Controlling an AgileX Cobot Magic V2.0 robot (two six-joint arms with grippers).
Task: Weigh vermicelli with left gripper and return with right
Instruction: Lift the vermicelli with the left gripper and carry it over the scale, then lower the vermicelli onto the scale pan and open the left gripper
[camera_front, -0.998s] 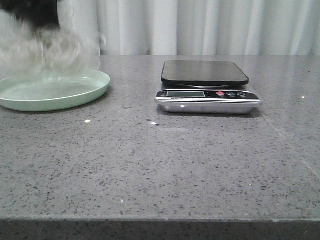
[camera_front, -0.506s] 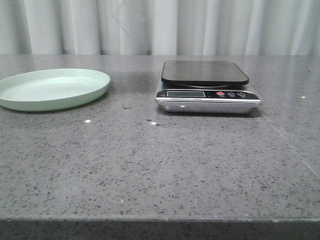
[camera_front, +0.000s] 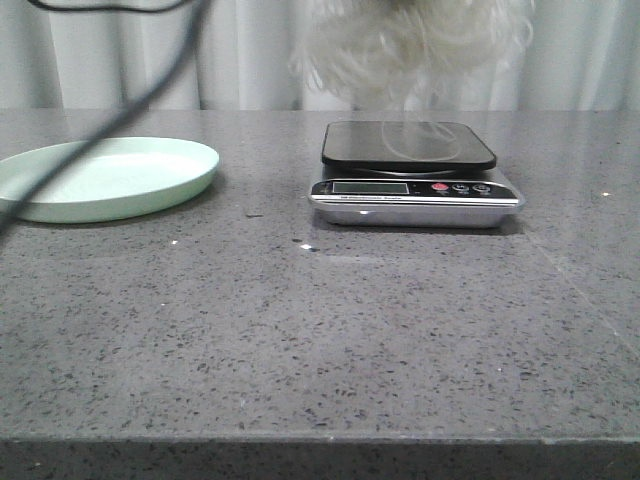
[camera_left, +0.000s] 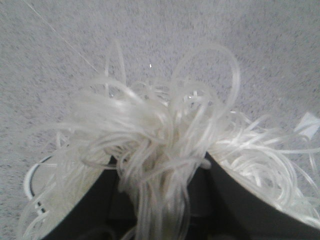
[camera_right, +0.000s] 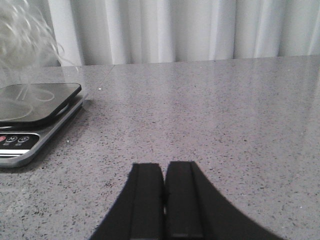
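The vermicelli (camera_front: 405, 45), a fluffy tangle of whitish strands, hangs in the air above the scale (camera_front: 412, 172), a few strands trailing down to its black platform. In the left wrist view my left gripper (camera_left: 159, 170) is shut on the vermicelli (camera_left: 165, 130), the strands bunched between the black fingers (camera_left: 90, 200). The left gripper itself is above the top edge of the front view. My right gripper (camera_right: 164, 172) is shut and empty, low over the table to the right of the scale (camera_right: 35, 117). The vermicelli (camera_right: 22, 35) shows at the far left of the right wrist view.
The pale green plate (camera_front: 105, 178) stands empty at the left of the grey stone table (camera_front: 330, 330). A dark cable (camera_front: 120, 105) hangs across the left of the front view. White curtains close the back.
The vermicelli has gone from above the plate, up out of view, to above the scale. The plate now stands empty, and a cable now crosses the left of the view.
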